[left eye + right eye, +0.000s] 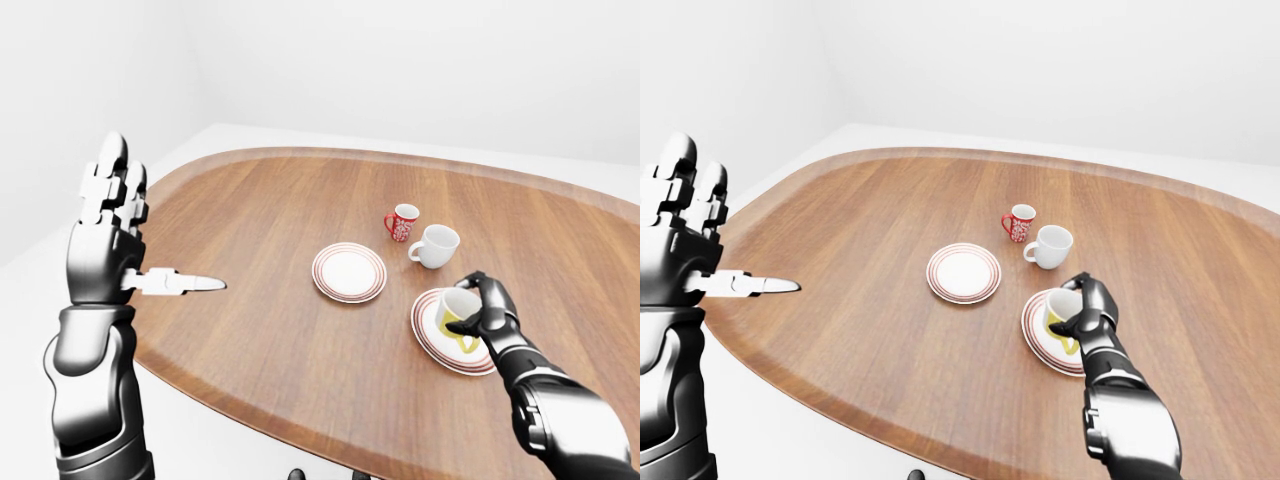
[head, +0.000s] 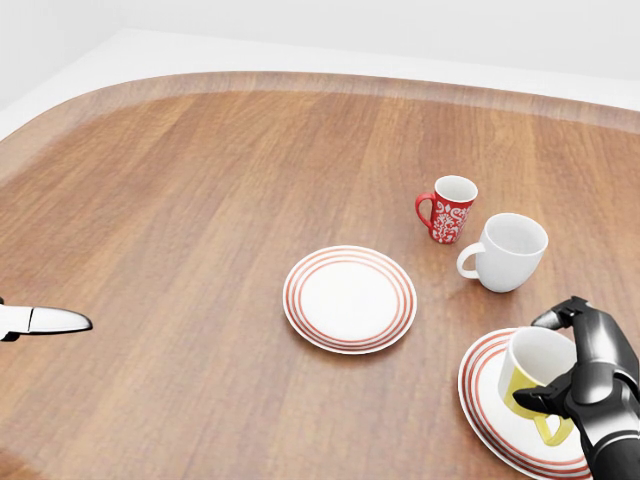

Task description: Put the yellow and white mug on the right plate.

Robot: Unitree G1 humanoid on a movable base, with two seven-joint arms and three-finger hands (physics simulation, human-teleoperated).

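Two plates and three mugs sit on my wide wooden counter (image 2: 200,200), which fills most of the head view. My left arm stands raised at the left of the left-eye view, its hand (image 1: 105,235) upright with the fingers (image 1: 110,165) close together and straight, one digit pointing sideways over the counter edge, holding nothing. My right arm comes in from the lower right, and my right hand (image 2: 590,375) is wrapped on the yellow mug (image 2: 535,375), fingers clamped round its rim and side. The left plate (image 2: 350,299), white with red rings, lies bare near the middle of the head view. The right plate (image 2: 490,400), ringed the same, lies at the lower right, partly cut by the frame edge. The yellow mug is over that plate, tilted, its white inside turned up and to the left; I cannot tell whether its base touches the plate. A white mug (image 2: 510,252) stands just above the right plate, handle to the left. The red mug (image 2: 447,208), smallest, stands just beside it to the upper left.
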